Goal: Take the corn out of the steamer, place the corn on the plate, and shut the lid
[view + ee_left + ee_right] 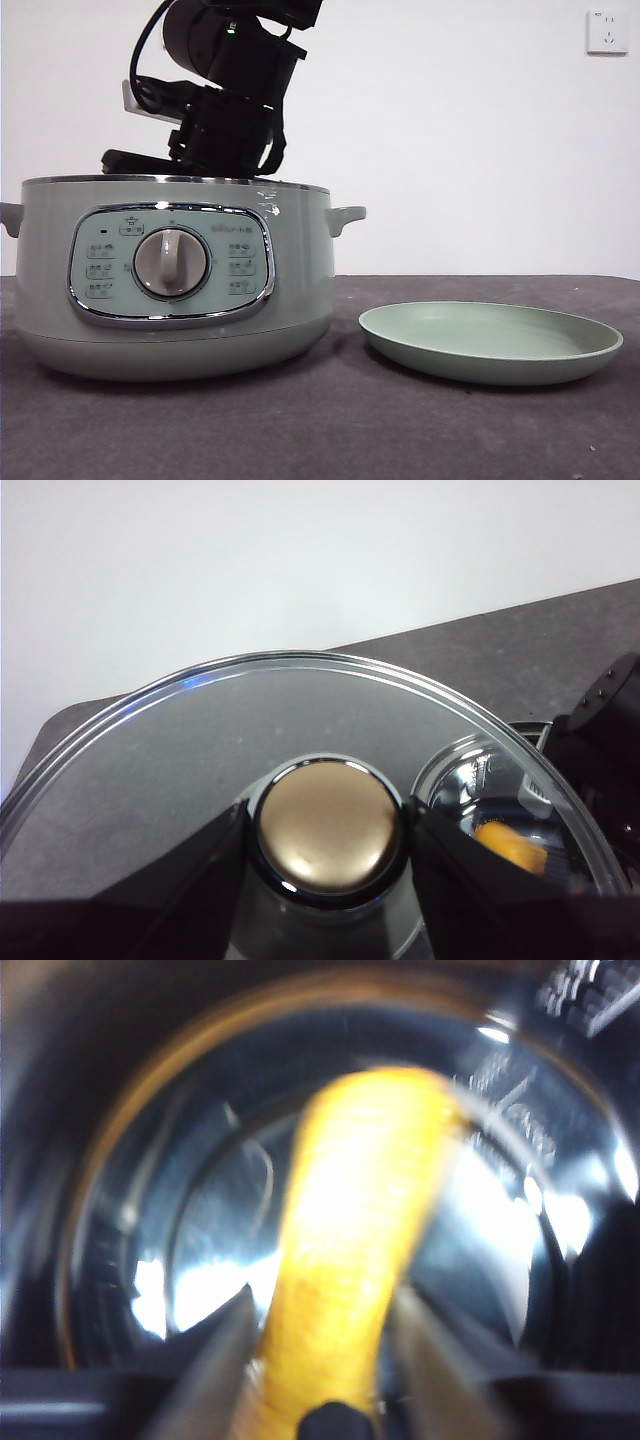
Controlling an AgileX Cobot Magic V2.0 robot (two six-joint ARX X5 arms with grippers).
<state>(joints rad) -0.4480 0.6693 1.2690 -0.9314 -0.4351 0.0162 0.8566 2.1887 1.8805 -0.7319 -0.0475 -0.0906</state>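
My left claw (325,845) holds the lid (180,750) by its knob, clear of the steamer (290,250), so my right claw (320,1360), reaching inside, can close on the corn (360,1240); the plate (490,343) waits empty beside the steamer

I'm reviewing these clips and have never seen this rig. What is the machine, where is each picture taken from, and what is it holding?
This is a two-armed table robot. The front view looks level across the table: the green steamer stands beside an empty plate, with a black arm reaching into the pot. The other pictures come from wrist cameras. The left claw grips the knob of the glass lid, held off the pot. The right claw, inside the steamer, has its jaws either side of the yellow corn.
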